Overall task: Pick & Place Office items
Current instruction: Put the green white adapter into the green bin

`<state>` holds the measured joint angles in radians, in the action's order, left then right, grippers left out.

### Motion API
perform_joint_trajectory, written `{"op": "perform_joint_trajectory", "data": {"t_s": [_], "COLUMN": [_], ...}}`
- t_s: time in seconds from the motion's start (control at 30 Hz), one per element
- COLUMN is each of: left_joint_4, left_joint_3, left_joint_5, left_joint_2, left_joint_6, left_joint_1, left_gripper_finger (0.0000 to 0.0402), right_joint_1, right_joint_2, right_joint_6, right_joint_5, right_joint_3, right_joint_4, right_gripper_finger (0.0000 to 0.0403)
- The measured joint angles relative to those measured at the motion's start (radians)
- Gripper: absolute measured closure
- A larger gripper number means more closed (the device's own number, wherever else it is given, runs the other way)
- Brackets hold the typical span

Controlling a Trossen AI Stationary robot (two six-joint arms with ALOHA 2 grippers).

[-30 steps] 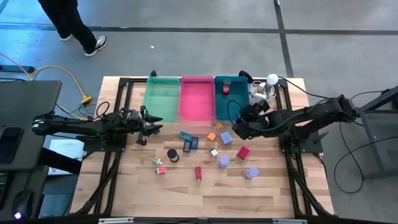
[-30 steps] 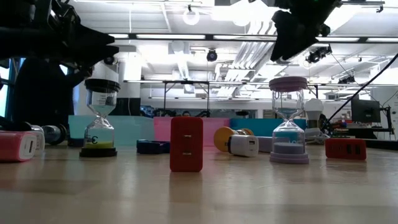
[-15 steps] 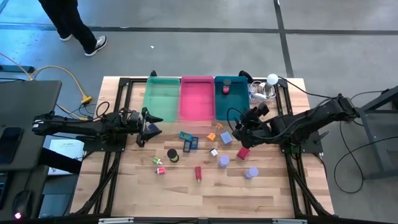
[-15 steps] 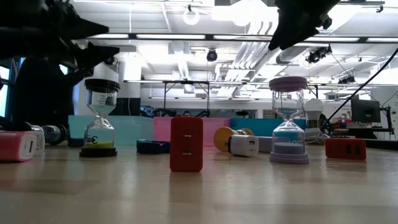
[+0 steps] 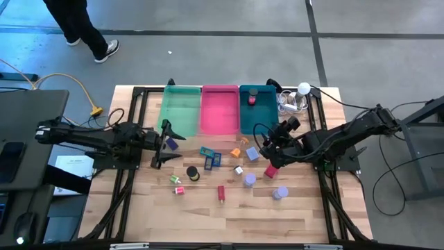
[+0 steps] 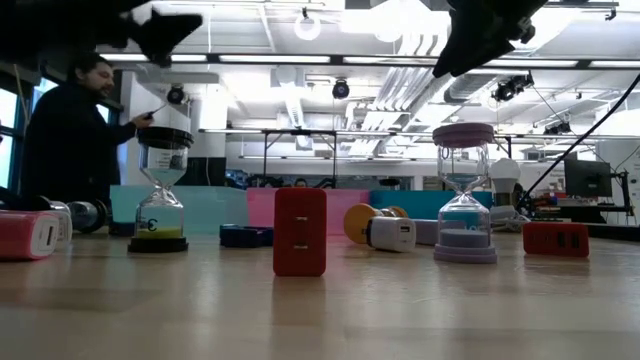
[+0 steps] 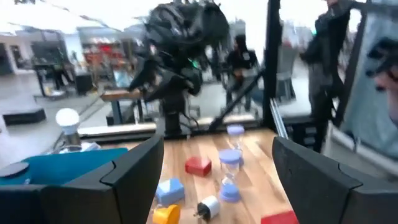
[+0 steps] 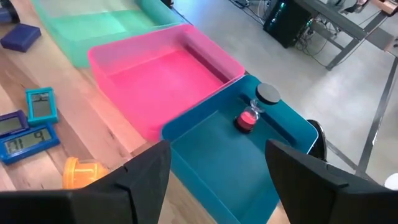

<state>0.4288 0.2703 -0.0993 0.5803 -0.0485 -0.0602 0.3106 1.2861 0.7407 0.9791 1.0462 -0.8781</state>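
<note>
Office items lie scattered on the wooden table in front of the trays. They include two blue clocks [image 5: 211,155], a red block [image 5: 271,170], another red block [image 5: 221,193], lavender hourglasses [image 5: 249,180], a black-capped hourglass [image 5: 192,172], a lavender block [image 5: 252,153] and an orange piece [image 5: 236,152]. My left gripper [image 5: 177,146] hangs wide open at the table's left side, raised off the wood [image 6: 165,22]. In the high view a small blue block [image 5: 171,143] shows between its fingers. My right gripper [image 5: 267,149] is open and raised [image 6: 480,40], just beyond the red block. It faces the teal tray [image 8: 205,149].
Green tray [image 5: 179,111], pink tray [image 5: 219,111] and teal tray [image 5: 258,119] stand in a row along the far edge. A small red hourglass [image 8: 247,117] lies in the teal tray. A white ball with cables [image 5: 303,89] sits at the far right corner. A person [image 6: 70,130] stands beyond the table.
My left gripper has opened wide, shifted a little toward the table's near edge and risen. My right gripper has shifted slightly toward the near edge, over the red block. The items on the table have kept their places.
</note>
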Motion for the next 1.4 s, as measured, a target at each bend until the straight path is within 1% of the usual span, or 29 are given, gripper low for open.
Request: {"op": "perform_joint_trajectory", "data": {"t_s": [0.1, 0.2, 0.37, 0.43, 0.57, 0.63, 0.7, 0.77, 0.83, 0.97, 1.07, 1.17, 1.23, 1.3, 1.4], "left_joint_4": [-0.197, -0.354, -0.473, -0.525, -0.645, -0.685, -0.71, -0.729, -0.738, -0.716, -0.718, -0.732, -0.735, -0.755, -0.797], "left_joint_3": [0.119, 0.219, 0.325, 0.358, 0.418, 0.43, 0.433, 0.433, 0.433, 0.433, 0.433, 0.433, 0.434, 0.434, 0.434], "left_joint_5": [0.036, 0.079, 0.093, 0.156, 0.337, 0.387, 0.393, 0.393, 0.393, 0.381, 0.379, 0.379, 0.379, 0.368, 0.307], "left_joint_2": [0.08, 0.157, 0.227, 0.232, 0.221, 0.218, 0.219, 0.22, 0.221, 0.213, 0.201, 0.187, 0.178, 0.173, 0.173], "left_joint_6": [-0.015, -0.034, -0.097, -0.104, -0.094, -0.067, -0.04, -0.009, 0.018, 0.015, 0.046, 0.105, 0.149, 0.181, 0.194], "left_joint_1": [-0.038, -0.085, -0.178, -0.219, -0.3, -0.333, -0.352, -0.363, -0.369, -0.37, -0.366, -0.359, -0.359, -0.363, -0.377], "left_gripper_finger": [0.0108, 0.0108, 0.0108, 0.0108, 0.0108, 0.0108, 0.0108, 0.0108, 0.0108, 0.0108, 0.0108, 0.0108, 0.0108, 0.0108, 0.0108], "right_joint_1": [0.015, 0.036, 0.073, 0.086, 0.112, 0.125, 0.133, 0.142, 0.147, 0.146, 0.159, 0.18, 0.197, 0.216, 0.234], "right_joint_2": [0.0, 0.0, 0.0, 0.0, 0.0, 0.001, 0.009, 0.014, 0.015, 0.022, 0.023, 0.022, 0.023, 0.029, 0.047], "right_joint_6": [-0.003, -0.003, -0.004, -0.003, 0.02, 0.021, 0.017, -0.002, -0.056, -0.171, -0.247, -0.273, -0.289, -0.317, -0.325], "right_joint_5": [0.0, 0.0, 0.05, 0.065, 0.07, 0.07, 0.078, 0.114, 0.157, 0.219, 0.212, 0.148, 0.121, 0.123, 0.144], "right_joint_3": [0.0, 0.0, 0.0, 0.0, 0.0, 0.0, 0.0, 0.0, 0.0, 0.002, 0.002, 0.002, 0.002, 0.002, 0.002], "right_joint_4": [0.0, 0.001, 0.014, 0.023, 0.052, 0.078, 0.116, 0.154, 0.213, 0.385, 0.523, 0.635, 0.678, 0.71, 0.714], "right_gripper_finger": [0.0151, 0.0151, 0.0151, 0.0151, 0.0151, 0.0151, 0.0151, 0.0151, 0.0151, 0.0151, 0.0151, 0.0151, 0.0151, 0.0151, 0.0151]}}
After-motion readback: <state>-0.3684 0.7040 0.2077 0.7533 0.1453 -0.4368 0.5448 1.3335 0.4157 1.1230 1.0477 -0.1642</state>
